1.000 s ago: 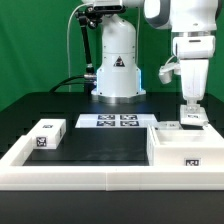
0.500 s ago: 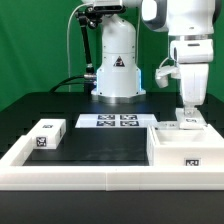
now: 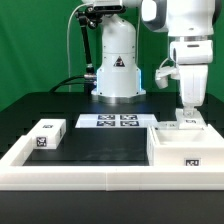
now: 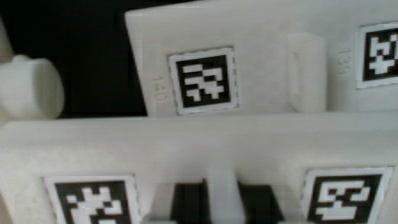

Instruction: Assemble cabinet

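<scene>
Exterior view: the hand (image 3: 188, 111), jaws pinched shut (gripping anything? cannot tell), sits over the cabinet (image 3: 172, 152); any push should probably be vertical and slow.

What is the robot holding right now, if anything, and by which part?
Hard to tell. The jaws, nearly shut, sit on a small white block at the cabinet, between its two tags; they may pinch a thin ridge there.

No legible words. A triangle sign (image 3: 118, 62) (symbol unreadable) marks the arm base (image 3: 117, 86) behind the marker board (image 3: 86, 121); coded tags mark that board and the nearby cabinet (image 3: 168, 155).
</scene>
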Motion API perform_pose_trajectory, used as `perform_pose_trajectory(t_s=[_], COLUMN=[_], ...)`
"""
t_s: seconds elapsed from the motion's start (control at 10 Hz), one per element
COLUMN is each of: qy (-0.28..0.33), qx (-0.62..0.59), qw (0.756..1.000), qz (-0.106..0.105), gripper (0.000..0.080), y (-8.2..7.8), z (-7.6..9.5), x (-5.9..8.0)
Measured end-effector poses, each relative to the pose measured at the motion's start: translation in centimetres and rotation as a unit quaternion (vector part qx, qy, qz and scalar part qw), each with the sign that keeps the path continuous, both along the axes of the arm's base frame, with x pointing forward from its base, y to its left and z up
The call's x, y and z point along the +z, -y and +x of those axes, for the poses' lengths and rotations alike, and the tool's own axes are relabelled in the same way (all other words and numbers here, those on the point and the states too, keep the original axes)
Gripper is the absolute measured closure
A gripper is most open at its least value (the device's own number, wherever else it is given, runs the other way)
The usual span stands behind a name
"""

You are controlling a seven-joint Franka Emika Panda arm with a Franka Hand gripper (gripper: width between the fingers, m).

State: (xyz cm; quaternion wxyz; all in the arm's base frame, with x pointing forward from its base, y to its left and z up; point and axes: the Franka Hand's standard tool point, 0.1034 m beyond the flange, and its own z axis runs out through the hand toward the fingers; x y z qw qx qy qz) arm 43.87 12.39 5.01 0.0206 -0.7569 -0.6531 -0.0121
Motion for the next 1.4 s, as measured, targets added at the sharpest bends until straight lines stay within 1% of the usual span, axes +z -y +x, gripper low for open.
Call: perform_pose_trajectory(t_s=[0.3, 1.4], qy=[0.006, -0.005], qx=[-0.003, -0.004], qw=[1.000, 1.000], qz=[0.000, -0.004], gripper=[0.0729, 0.0729], y=[0.10, 0.23], z=[1.10, 1.16], x=[0.61, 0.53])
